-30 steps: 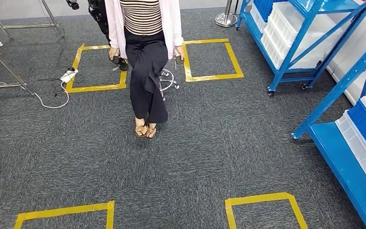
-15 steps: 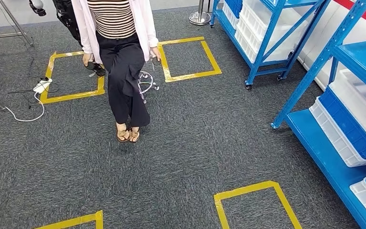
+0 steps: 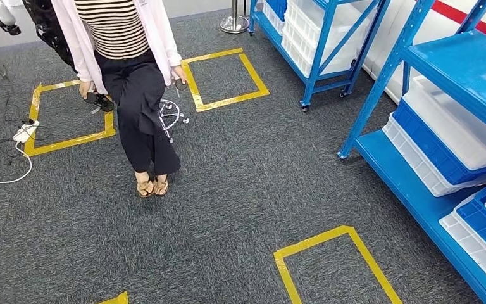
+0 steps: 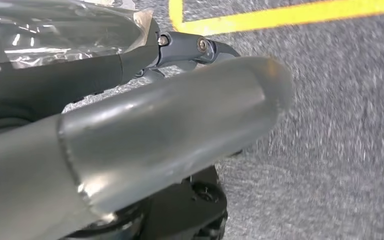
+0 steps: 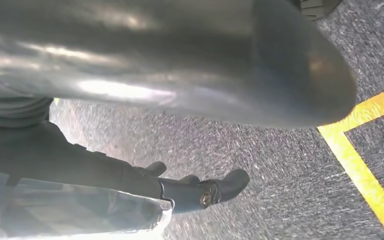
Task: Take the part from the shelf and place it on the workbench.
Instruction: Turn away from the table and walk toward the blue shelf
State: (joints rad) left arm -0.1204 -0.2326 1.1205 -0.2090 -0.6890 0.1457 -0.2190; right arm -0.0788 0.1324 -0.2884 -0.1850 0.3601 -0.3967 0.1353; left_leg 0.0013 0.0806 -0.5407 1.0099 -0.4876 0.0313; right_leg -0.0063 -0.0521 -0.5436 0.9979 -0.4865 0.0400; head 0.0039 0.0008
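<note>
Nearby, blue shelf (image 3: 455,69), person (image 3: 126,76), grey carpet (image 3: 228,209)

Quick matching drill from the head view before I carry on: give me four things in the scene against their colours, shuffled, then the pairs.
Things:
1. shelf frame
2. floor tape
3. carpet
4. person's trousers

Colours:
A. yellow
B. black
C. blue
D. dark grey

Pairs: 1-C, 2-A, 3-D, 4-B
</note>
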